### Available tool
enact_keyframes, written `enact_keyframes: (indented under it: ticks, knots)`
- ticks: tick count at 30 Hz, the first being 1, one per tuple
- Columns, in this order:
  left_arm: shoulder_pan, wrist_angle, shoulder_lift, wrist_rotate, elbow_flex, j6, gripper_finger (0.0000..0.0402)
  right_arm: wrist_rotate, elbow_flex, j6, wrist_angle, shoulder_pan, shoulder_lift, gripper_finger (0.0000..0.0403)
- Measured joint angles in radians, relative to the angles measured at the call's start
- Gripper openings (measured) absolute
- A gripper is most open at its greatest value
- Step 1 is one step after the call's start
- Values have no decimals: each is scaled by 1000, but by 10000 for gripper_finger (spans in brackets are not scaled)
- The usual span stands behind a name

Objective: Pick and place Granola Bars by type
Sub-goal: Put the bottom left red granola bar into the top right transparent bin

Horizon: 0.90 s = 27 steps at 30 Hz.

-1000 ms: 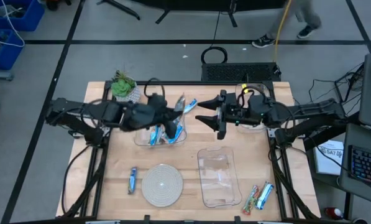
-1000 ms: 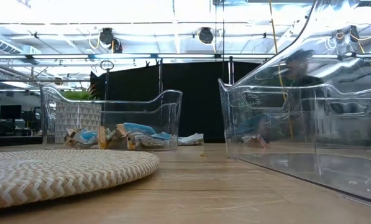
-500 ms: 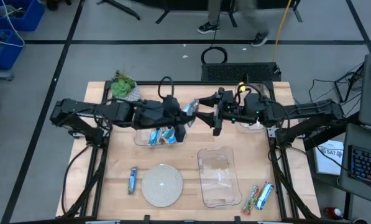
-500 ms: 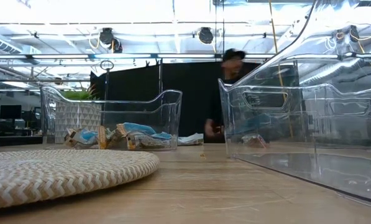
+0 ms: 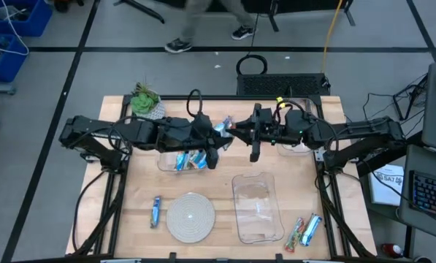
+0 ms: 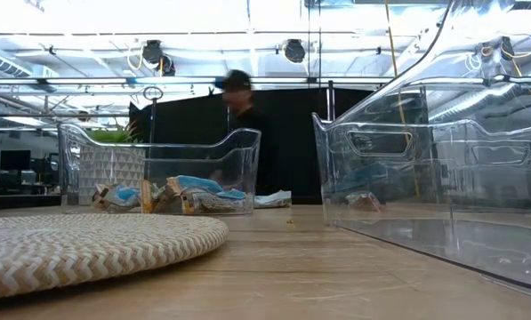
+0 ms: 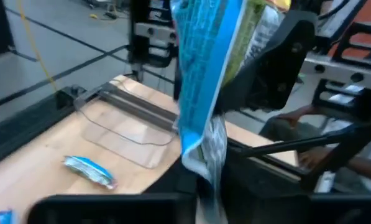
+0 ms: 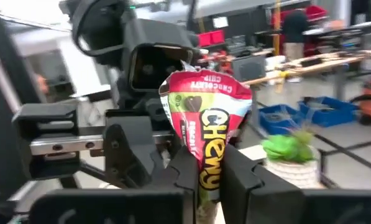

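Note:
A granola bar [image 5: 225, 126] with a blue, green and red wrapper hangs in the air between my two grippers, above the far middle of the table. My left gripper [image 5: 218, 136] is shut on one end and my right gripper [image 5: 238, 131] is shut on the other. More bars lie in a clear bin [image 5: 188, 158] under the left gripper. A blue bar [image 5: 155, 210] lies flat on the table near the left front. Two bars [image 5: 305, 230] lie at the right front. My left gripper pinches the bar's silvery crimped end [image 7: 213, 146] between its two fingers, coming level from the table's left. The bar stands out beyond the fingers toward the other gripper, clear of the table. My right gripper pinches the bar's opposite end [image 8: 205, 165] between its two fingers [image 8: 184, 168], coming level from the table's right. The wrapper's red crimped end [image 8: 204, 79] sticks out past the fingers toward the left gripper.
An empty clear bin [image 5: 258, 208] stands right of a round woven plate [image 5: 190, 217] near the front. A potted plant [image 5: 146, 102] stands at the far left corner. One bar [image 6: 272, 199] lies on the table beside the filled bin. A person [image 6: 238, 116] walks behind the table.
My left gripper has carried the bar toward the table's right. My right gripper, open before, has stayed nearly in place and shut on the bar's free end. The person has walked across behind the table.

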Motion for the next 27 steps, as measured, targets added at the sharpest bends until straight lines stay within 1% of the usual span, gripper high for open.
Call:
enact_keyframes:
  ticks: [2, 4, 6, 9, 11, 14, 16, 18, 21, 25, 27]
  knots:
    - [15, -57, -2, -23, 1, 3, 93, 38, -1, -4, -55, -1, -33, 22]
    - [43, -109, -2, -32, 1, -12, 131, 98, -1, -24, -153, -3, -83, 21]
    - [81, -155, -2, -32, 0, -30, 172, 168, -1, -38, -275, -3, -141, 19]
    - [145, -172, -2, -33, 0, -53, 231, 280, -1, -22, -467, -4, -218, 17]
    - [195, -167, 19, -29, 3, -96, 264, 368, -1, -1, -615, -11, -270, 17]
    - [284, -172, 70, 41, 0, -159, 299, 524, 0, 90, -880, -39, -326, 16]
    - [335, -148, 112, 100, 0, -168, 311, 581, -14, 152, -1014, -71, -342, 15]
    - [368, -142, 161, 158, 0, -169, 316, 576, -50, 172, -1070, -108, -354, 15]
    - [402, -111, 236, 235, 0, -154, 318, 511, -132, 181, -1073, -165, -361, 14]
    - [417, -48, 314, 329, 0, -120, 307, 445, -290, 227, -1071, -229, -359, 14]
    - [416, -13, 341, 359, 1, -117, 299, 422, -371, 252, -1065, -264, -362, 13]
